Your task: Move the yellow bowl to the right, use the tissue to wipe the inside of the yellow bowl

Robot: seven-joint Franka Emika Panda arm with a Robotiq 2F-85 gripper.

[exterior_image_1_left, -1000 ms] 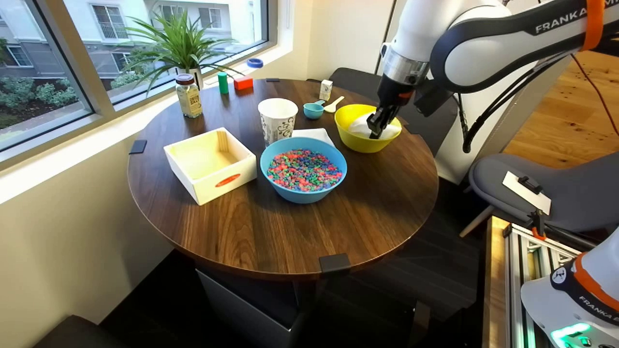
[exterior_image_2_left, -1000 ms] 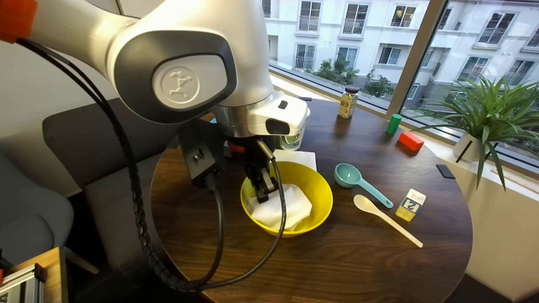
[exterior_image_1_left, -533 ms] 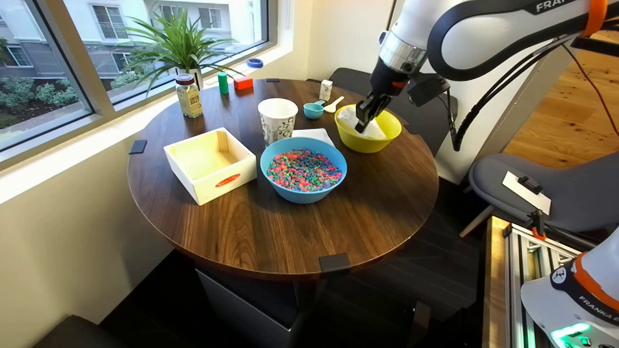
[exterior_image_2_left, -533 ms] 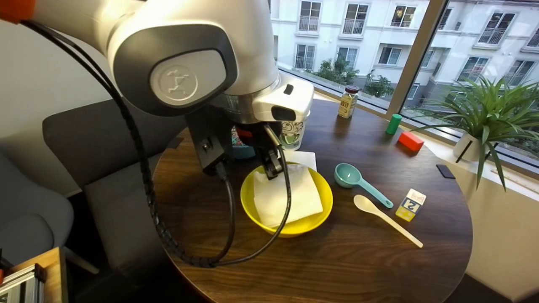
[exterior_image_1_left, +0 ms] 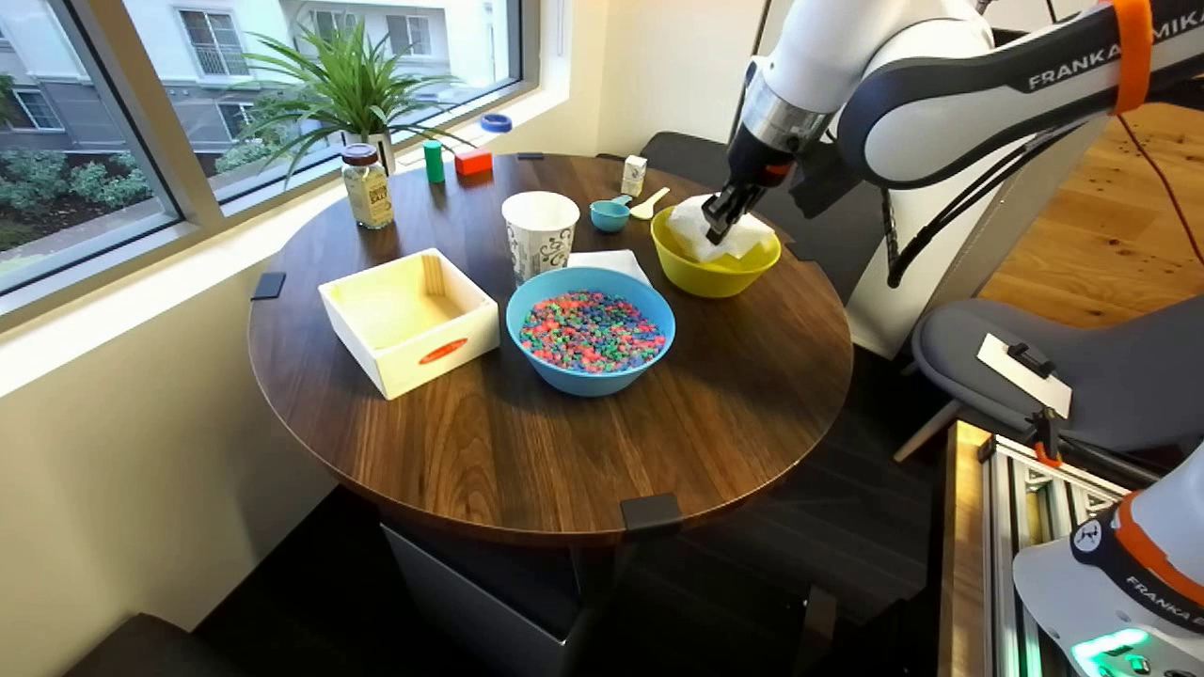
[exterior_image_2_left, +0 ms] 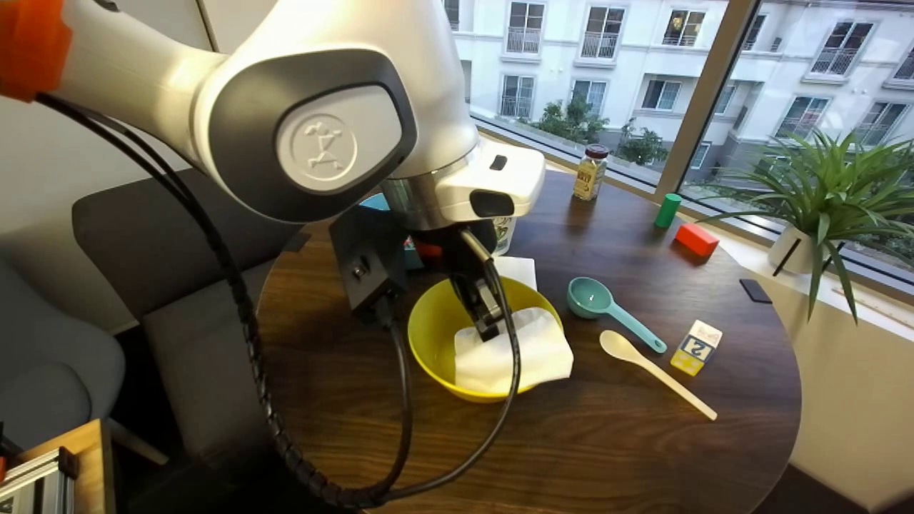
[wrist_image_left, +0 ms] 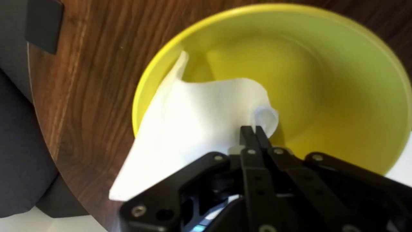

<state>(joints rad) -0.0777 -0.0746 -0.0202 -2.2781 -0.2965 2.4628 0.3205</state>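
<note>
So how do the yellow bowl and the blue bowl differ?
The yellow bowl has a tissue partly in it; the blue bowl holds colourful bits. The tissue overhangs the yellow bowl's rim, while nothing overhangs the blue bowl's. Both are round and stand upright on the table.

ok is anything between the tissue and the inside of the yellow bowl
Nothing visible in between: the gripper holds the tissue at the open mouth of the yellow bowl, with one corner jutting out beyond it.

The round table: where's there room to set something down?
In an exterior view, bare table lies between the pale box, blue bowl and nearest black edge piece; more between the jar, red block and teal scoop. Over the yellow bowl it's crowded: the gripper holds the tissue there.
</note>
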